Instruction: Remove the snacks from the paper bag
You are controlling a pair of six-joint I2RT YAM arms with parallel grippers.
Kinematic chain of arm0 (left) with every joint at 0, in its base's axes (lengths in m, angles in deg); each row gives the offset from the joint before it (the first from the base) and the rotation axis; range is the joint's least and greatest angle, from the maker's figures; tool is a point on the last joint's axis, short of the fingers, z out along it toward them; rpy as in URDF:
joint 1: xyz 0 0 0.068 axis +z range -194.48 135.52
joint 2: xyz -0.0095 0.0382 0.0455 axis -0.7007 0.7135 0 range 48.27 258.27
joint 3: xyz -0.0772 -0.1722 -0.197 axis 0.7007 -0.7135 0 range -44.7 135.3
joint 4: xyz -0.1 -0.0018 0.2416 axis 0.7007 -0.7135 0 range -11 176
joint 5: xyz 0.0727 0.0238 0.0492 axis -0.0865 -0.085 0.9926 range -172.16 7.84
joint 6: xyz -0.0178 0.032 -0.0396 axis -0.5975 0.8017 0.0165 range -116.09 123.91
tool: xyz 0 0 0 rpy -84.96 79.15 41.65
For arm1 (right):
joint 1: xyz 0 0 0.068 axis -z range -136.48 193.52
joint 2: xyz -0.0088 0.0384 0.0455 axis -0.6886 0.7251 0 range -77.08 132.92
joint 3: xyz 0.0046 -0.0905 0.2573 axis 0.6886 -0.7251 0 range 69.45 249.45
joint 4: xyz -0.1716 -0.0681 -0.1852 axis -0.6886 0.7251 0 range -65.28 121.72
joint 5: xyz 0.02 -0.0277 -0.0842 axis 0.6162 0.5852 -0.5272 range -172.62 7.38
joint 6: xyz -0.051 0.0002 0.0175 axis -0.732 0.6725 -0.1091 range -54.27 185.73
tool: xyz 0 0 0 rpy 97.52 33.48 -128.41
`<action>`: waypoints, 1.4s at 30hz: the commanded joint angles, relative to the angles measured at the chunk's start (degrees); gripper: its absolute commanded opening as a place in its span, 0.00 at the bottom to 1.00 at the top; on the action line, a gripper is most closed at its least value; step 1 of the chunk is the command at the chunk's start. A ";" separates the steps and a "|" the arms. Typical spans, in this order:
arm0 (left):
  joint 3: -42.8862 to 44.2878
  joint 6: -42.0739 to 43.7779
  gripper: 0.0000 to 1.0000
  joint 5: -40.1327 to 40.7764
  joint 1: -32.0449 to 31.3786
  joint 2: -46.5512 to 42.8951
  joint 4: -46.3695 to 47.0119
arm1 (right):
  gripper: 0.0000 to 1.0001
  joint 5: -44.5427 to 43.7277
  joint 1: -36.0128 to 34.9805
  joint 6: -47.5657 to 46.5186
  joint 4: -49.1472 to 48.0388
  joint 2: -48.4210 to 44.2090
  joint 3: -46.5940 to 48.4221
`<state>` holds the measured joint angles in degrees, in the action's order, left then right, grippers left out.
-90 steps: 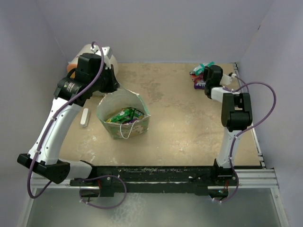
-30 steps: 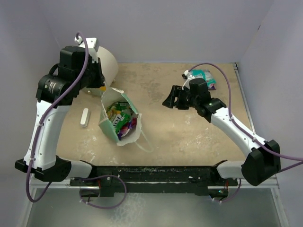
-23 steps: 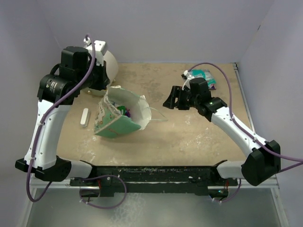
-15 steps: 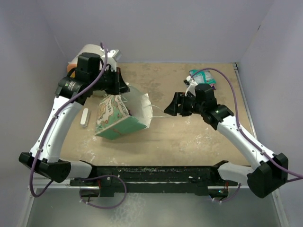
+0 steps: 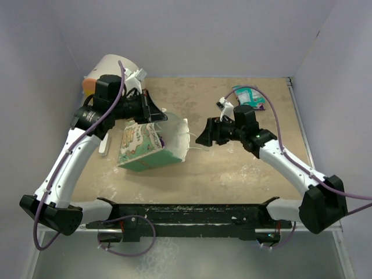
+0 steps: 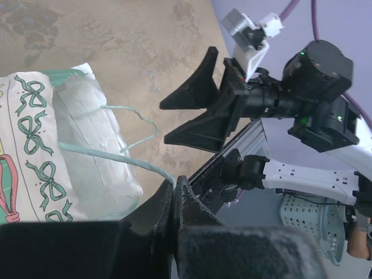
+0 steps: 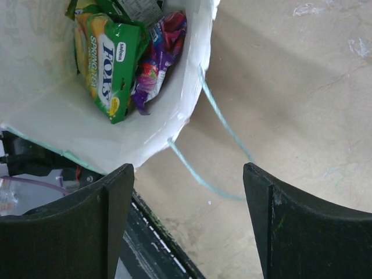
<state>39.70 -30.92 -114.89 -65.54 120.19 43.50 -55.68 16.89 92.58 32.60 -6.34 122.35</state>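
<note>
The paper bag lies tipped on its side near the desk's left edge with its mouth facing right. The left arm's fingers are pinched shut on its string handle. The right arm's fingers are spread wide at the mouth, holding nothing. The snacks lie inside, and this looks like the step of taking the other string handle. Next, the right fingers should close on that handle.

Matt paper is noted on the paper bag, with the pale inner wall creased. Glossy film is seen on the snacks, highlights included. The string handles are recorded as thin and fibrous. The table is logged as matt, rough, mottled tan.
</note>
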 commanded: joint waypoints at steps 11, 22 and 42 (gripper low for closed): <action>1.14 -1.78 0.00 -1.34 -0.02 -2.20 1.58 | 0.54 12.09 -0.08 -10.18 -5.39 13.56 6.47; 5.59 -0.59 0.18 9.38 -0.02 -1.47 -6.96 | 0.00 11.98 -0.09 0.78 -14.48 7.86 -1.84; 2.52 1.70 0.50 6.12 -0.06 -2.54 -5.95 | 0.00 12.43 -0.05 2.28 -15.76 7.74 -1.62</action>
<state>42.24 -30.79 -107.98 -65.54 119.05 34.91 -44.10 16.89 94.31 19.07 2.40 120.08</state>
